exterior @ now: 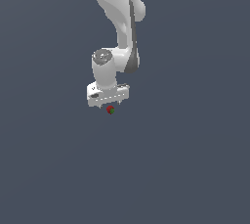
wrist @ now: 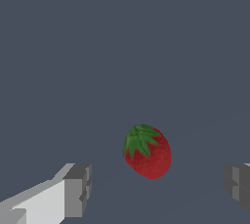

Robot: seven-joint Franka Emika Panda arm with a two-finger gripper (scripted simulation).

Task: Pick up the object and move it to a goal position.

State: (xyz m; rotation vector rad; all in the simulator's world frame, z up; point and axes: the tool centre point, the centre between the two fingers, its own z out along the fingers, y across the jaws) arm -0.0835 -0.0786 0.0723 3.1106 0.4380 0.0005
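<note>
The gripper [wrist: 156, 191] is spread wide, its grey fingertips [wrist: 78, 189] apart from the strawberry [wrist: 147, 150] lying between them. In the exterior view the strawberry [exterior: 111, 110] is a tiny speck just under the gripper [exterior: 108, 104], its fingers hard to see.

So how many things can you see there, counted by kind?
Strawberry: 1, red with a green leafy top
Robot arm: 1, white
Gripper: 1, with 2 grey fingertips, open, one on each side of the strawberry
Total: 3 things
</note>
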